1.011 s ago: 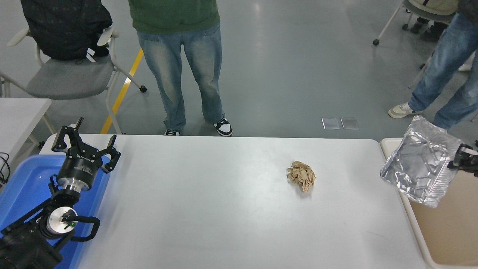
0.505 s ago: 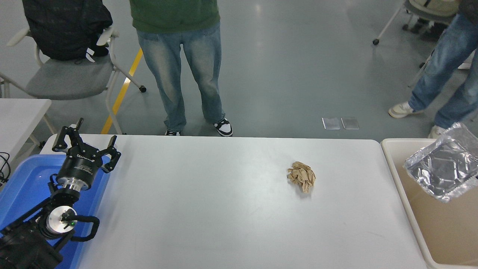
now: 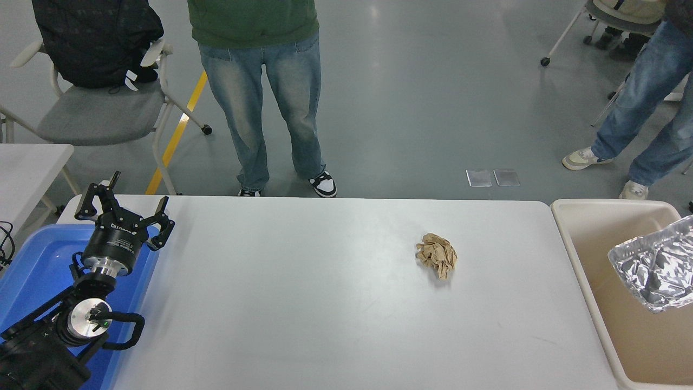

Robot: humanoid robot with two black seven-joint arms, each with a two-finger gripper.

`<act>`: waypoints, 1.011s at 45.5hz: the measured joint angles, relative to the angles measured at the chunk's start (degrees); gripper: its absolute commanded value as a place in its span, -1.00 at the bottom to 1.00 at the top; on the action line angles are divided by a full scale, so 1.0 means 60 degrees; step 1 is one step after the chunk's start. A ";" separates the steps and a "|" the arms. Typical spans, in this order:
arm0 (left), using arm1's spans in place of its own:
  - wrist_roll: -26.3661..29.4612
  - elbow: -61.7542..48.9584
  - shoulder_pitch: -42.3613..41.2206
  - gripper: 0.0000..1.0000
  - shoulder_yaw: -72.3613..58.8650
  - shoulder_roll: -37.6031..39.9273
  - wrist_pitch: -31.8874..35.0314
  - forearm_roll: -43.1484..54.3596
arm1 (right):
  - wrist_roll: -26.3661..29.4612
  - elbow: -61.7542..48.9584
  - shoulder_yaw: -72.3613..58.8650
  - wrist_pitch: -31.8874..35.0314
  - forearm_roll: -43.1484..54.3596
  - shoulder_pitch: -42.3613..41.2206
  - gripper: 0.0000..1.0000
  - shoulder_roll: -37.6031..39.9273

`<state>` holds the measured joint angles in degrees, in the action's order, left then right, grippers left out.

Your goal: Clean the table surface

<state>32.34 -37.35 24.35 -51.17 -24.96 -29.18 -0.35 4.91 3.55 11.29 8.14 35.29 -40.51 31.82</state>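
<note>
The white table surface (image 3: 303, 303) fills the middle of the head view. A crumpled brown paper ball (image 3: 437, 254) lies on it right of centre. A silver plastic wrapper (image 3: 658, 268) hangs tilted inside the beige bin (image 3: 587, 254) at the right edge. The right gripper is out of view past the right edge. My left gripper (image 3: 123, 211) is parked at the lower left over the blue bin (image 3: 38, 265), fingers spread open and empty.
A person in jeans and a green top stands at the table's far edge (image 3: 265, 97). Another person's legs (image 3: 644, 97) are at the upper right. A grey chair with a black bag (image 3: 92, 81) and a smaller white table (image 3: 27, 162) stand at the left.
The plastic wrapper moved right and down, from above the bin's near rim into the bin. The right gripper left the picture. The paper ball and left arm have not moved.
</note>
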 measured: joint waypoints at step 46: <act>0.0000 0.0000 0.0000 0.98 -0.0006 0.0001 -0.0007 0.0000 | 0.0114 -0.0627 -0.0500 -0.2570 -0.0837 0.0304 -1.00 -0.1380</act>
<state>32.34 -37.35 24.35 -51.20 -24.95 -29.22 -0.35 5.59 -0.22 8.30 -7.27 30.27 -38.69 23.54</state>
